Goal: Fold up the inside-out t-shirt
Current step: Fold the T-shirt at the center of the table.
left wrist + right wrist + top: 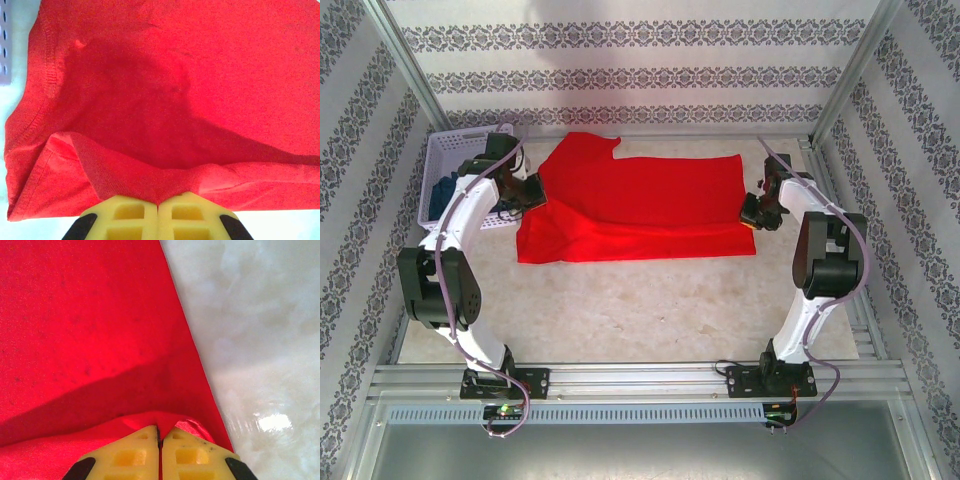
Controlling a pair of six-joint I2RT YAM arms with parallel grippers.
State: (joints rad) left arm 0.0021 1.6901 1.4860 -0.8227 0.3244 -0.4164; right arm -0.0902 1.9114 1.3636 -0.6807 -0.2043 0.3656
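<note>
Patterned wallpaper is lining the walls around a pale, marbled table (pixel 650 310) set inside a metal frame. The inside-out t-shirt (pixel 640 205) is lying spread across the far middle of the table, its long side running left to right, with an upper layer sitting over a wider lower layer that is showing along the near edge. At the far left corner a white basket (pixel 445 150) is standing just beside the shirt, with a dark blue cloth (pixel 442 190) lying inside it.

The left gripper (pixel 527 192) is reaching to the shirt's left end. In the left wrist view its yellow fingers (pixel 130 212) are pressing together with no gap, pinching a raised fold of the stitched red hem, while the rest of the cloth is stretching away ahead of them.

The right gripper (pixel 753 215) is sitting at the shirt's right end. In the right wrist view its yellow fingers (pixel 190 452) are nearly closed on the red edge, which is bunching up slightly at their tips, with bare table lying to the right of the cloth.
</note>
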